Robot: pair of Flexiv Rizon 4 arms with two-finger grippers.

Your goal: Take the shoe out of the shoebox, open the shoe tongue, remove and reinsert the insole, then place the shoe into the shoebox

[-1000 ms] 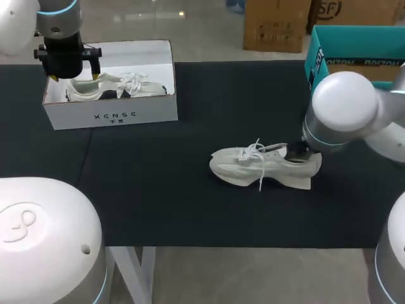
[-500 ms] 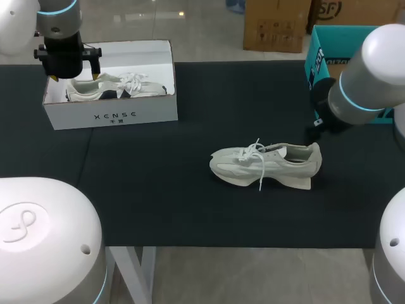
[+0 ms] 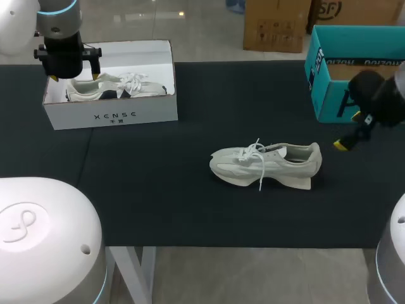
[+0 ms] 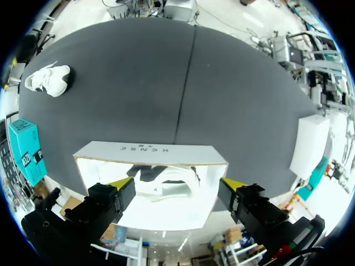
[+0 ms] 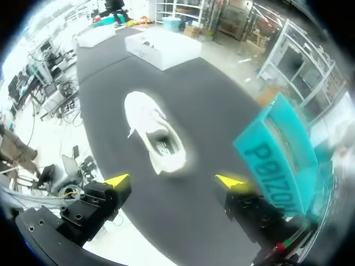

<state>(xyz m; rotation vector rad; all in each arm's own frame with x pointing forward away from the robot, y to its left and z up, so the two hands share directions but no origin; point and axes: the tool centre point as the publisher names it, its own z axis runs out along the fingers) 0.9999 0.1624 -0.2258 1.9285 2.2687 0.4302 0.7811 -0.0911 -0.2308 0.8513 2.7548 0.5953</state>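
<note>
Right gripper (image 3: pixel 349 132) spread wide, empty, at right edge, clear of shoe (image 3: pixel 266 166); my left gripper (image 4: pixel 177 183), likewise wide and empty, hangs above shoebox (image 3: pixel 111 116), upper left.

My left hand (image 4: pixel 178 184) sits low in the middle of the frame, its two yellow-tipped fingers (image 4: pixel 125 185) spread wide with nothing gripped. Under and between them lies the open white rectangular cardboard shoebox (image 4: pixel 147 151), its long printed wall facing away from me. Inside it lies a pale cream lace-up shoe (image 4: pixel 166 183) with a dark patch. The black cloth-covered worktop (image 4: pixel 222 88) stretches ahead, a seam running away from the shoebox. Far out by the frame's rim, well apart from the shoebox, lies a second white shoe (image 4: pixel 49 80).
</note>
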